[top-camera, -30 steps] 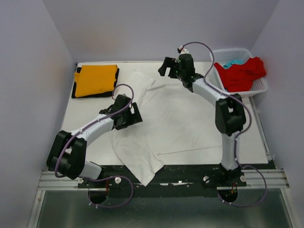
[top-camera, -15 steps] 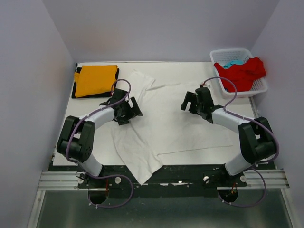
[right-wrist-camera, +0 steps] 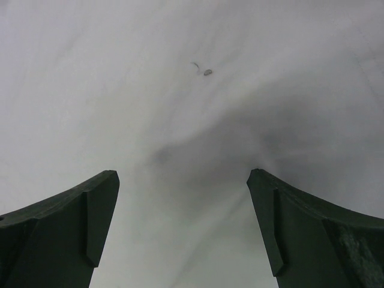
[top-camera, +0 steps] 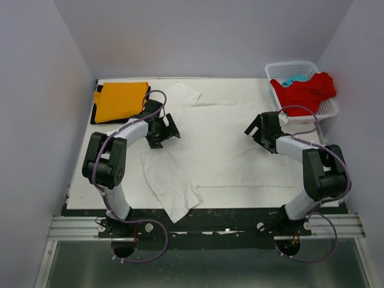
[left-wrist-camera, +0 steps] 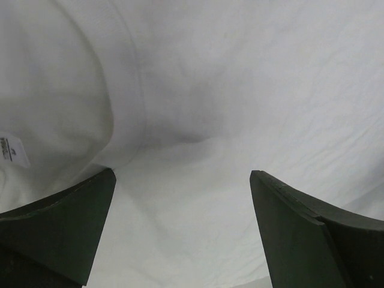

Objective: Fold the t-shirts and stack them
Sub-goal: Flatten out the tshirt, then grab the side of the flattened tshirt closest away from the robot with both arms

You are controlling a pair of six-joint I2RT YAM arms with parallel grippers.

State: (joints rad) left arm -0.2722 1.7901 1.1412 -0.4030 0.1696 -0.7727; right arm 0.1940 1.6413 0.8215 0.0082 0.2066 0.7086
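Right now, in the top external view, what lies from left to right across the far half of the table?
orange t-shirt → left end effector → right end effector → red t-shirt in the white basket. The white t-shirt spans under both end effectors.

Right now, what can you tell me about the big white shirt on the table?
The white shirt is soft, plain cloth, spread mostly flat across the table. One sleeve points to the far side, and a rumpled part reaches the near edge. A small label shows on it. The left end effector and the right end effector are open over it.
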